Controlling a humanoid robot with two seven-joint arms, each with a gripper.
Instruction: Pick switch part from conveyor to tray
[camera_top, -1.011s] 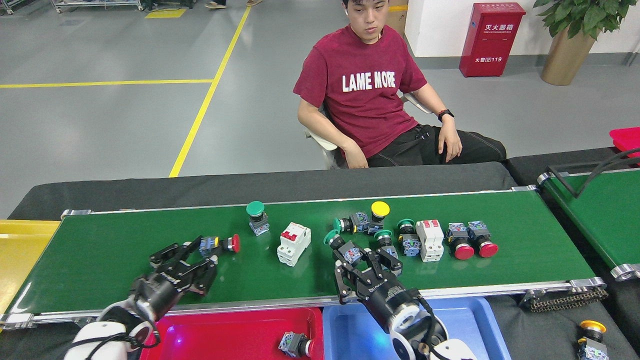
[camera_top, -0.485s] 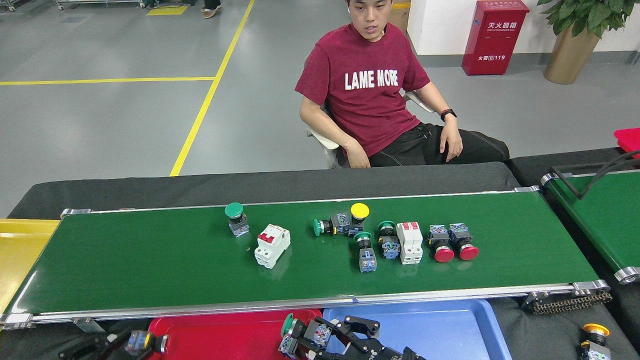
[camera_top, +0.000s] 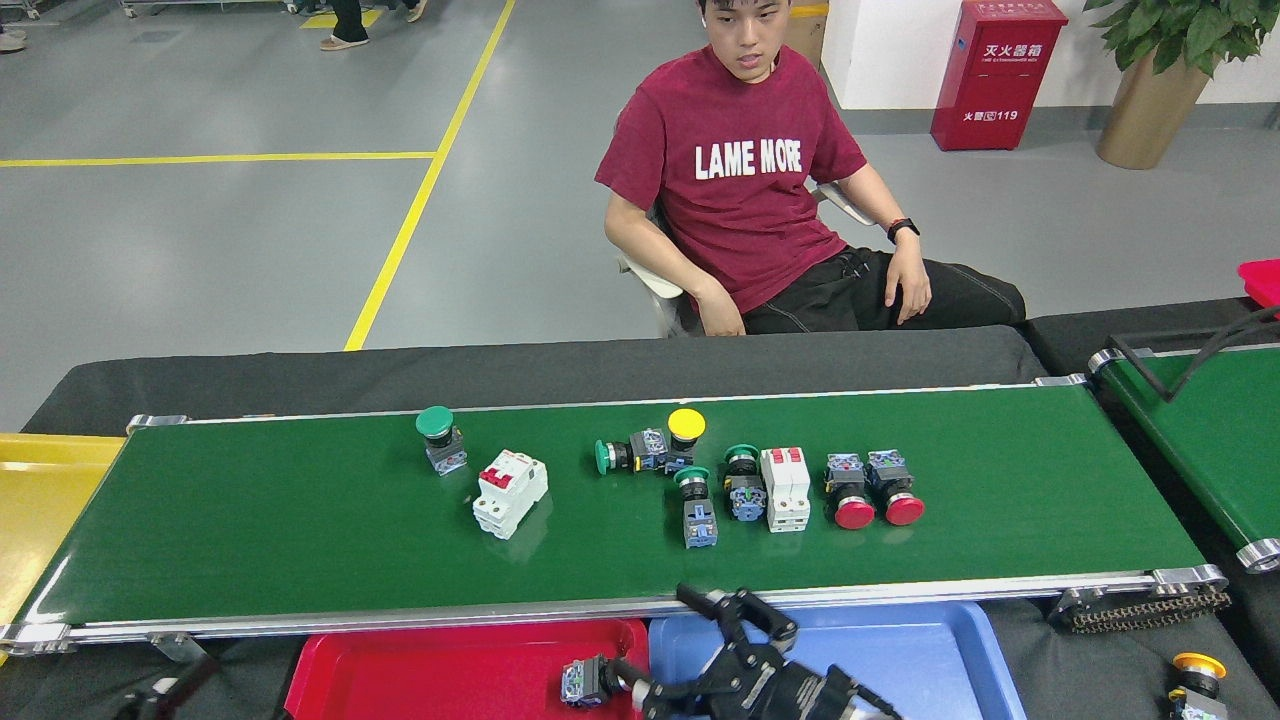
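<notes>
My right gripper (camera_top: 700, 640) sits low over the seam between the two trays, its black fingers (camera_top: 745, 612) spread apart with nothing between them. Just left of it, in the shiny red plastic tray (camera_top: 400, 680), lies a small push-button switch part with a blue-grey block and a dark collar (camera_top: 585, 683), close to the gripper's lower finger; I cannot tell whether they touch. To the gripper's right lies the flat blue plastic tray (camera_top: 920, 650).

Of my left arm I see only a dark sliver at the bottom edge (camera_top: 165, 695), so I cannot tell how that gripper stands.

Beyond the gripper stretches the long dark-green conveyor belt with silver aluminium rails (camera_top: 250, 520). Straight ahead of the fingers lies a green-capped switch with a blue base (camera_top: 696, 505). Just past it lie a green-capped switch on its side (camera_top: 625, 455) and a yellow mushroom-button switch (camera_top: 685, 432). Ahead and to the right stand another green-capped switch (camera_top: 743, 480), a white breaker with red toggles (camera_top: 785, 488) and two red mushroom-button switches (camera_top: 868, 490) side by side. Ahead and to the left are a second white breaker with red toggles (camera_top: 510, 492) and an upright green-capped switch (camera_top: 438, 438).

Behind the belt a person in a dark-red T-shirt (camera_top: 745, 170) sits on a chair.
</notes>
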